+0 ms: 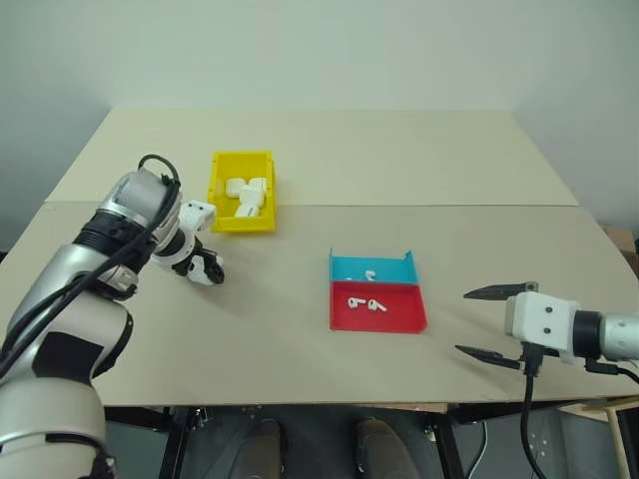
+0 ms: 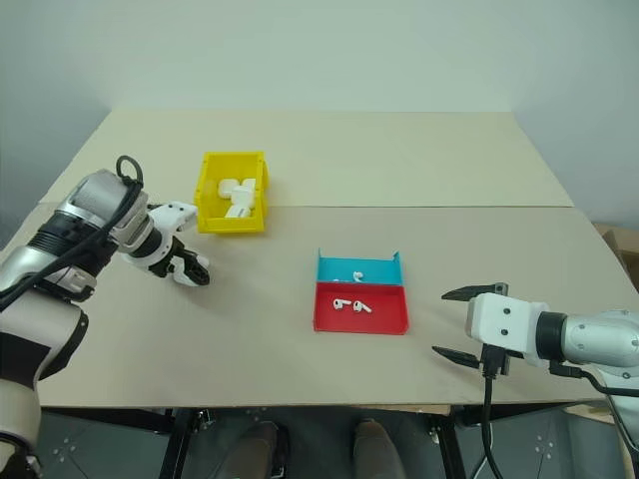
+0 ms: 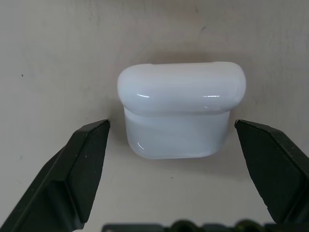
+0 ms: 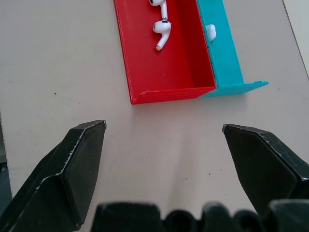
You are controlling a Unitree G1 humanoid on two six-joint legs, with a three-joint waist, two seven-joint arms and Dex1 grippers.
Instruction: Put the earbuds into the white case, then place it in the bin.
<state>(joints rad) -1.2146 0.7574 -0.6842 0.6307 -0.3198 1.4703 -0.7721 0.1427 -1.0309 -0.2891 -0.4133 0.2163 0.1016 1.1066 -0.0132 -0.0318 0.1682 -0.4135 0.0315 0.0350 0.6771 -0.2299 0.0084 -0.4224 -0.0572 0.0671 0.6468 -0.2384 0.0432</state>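
**Case bracketed but not gripped: watch for a skid**

You're holding the left gripper (image 3: 171,133) pointed down over the table (image 1: 300,359), fingers spread wide, w/ the white case (image 3: 179,108) sitting between the tips, touching neither. The case is lying on the tabletop, lid shut as far as the left wrist view shows, near the yellow bin (image 1: 222,205). The bin is already holding a few white items.

Risks from here:
- The case is glossy and rounded, so if you're closing off-centre, one finger is likely reaching it first and shoving it sideways, or it's squirting out of the pinch.
- Pinching high across the lid seam may be popping the lid or letting it slip; lower on the body looks safer.

The right gripper (image 1: 494,322) is hovering w/ fingers spread, holding nothing, just beside the red and blue tray (image 4: 140,72). Two earbuds (image 4: 161,34) are lying in the red half, two more white pieces in the blue. They're tiny and slick, so a coarse pinch is prob flicking them out or nudging the light tray.
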